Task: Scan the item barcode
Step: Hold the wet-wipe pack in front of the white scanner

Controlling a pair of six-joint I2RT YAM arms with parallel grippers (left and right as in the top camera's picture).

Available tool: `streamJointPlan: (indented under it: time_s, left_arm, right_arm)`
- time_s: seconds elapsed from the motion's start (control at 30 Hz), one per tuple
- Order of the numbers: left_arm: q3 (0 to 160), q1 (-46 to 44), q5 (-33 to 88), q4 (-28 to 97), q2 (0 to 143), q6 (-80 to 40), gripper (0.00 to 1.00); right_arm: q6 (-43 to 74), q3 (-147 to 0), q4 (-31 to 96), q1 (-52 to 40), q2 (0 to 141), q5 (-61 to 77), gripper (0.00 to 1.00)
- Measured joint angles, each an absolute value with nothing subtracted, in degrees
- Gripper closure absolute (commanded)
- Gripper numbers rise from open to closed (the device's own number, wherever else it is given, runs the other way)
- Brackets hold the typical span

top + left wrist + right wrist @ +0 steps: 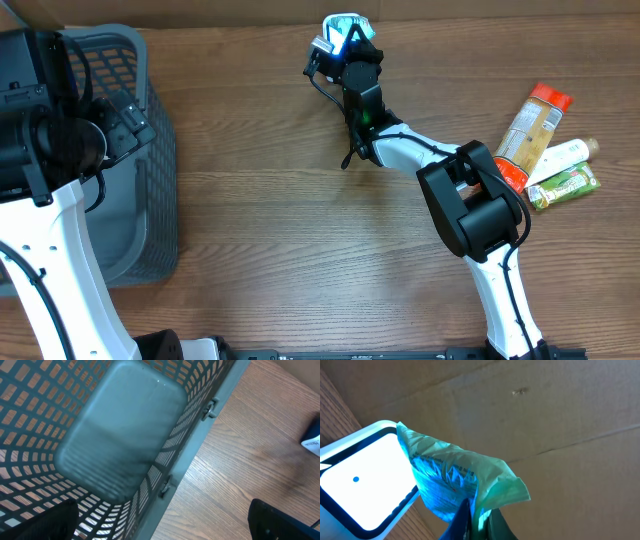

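Observation:
The item is a crinkled blue and green packet [452,472]. My right gripper [479,522] is shut on its lower edge and holds it up right beside the scanner's glowing white window [362,487]. From overhead, the packet [347,27] sits at the table's far edge with the right gripper [352,52] just below it and the scanner [322,44] to its left. No barcode is visible on the packet. My left gripper [165,527] stands open and holds nothing, hovering well above the grey basket [197,435]; overhead it is at the left gripper [128,118].
The grey mesh basket [155,215] stands at the left with nothing in it. At the right lie an orange-capped pack [533,125], a white tube [562,156] and a green bar [566,187]. A cardboard wall [545,420] runs along the table's far edge.

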State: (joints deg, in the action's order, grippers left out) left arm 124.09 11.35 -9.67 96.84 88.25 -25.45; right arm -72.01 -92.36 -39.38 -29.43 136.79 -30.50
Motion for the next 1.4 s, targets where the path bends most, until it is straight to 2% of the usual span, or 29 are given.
streamJointPlan:
  time_s: [0.97, 1.4]
  left_arm:
    - [124.1, 11.4, -9.7, 96.8, 88.3, -25.5, 0.0]
    - [124.1, 11.4, -9.7, 96.8, 88.2, -25.5, 0.0]
  right_arm:
    - [-72.2, -92.4, -41.5, -26.3, 136.8, -27.4, 0.96]
    - [-72.4, -92.4, -38.4, -26.5, 136.8, -27.2, 0.96]
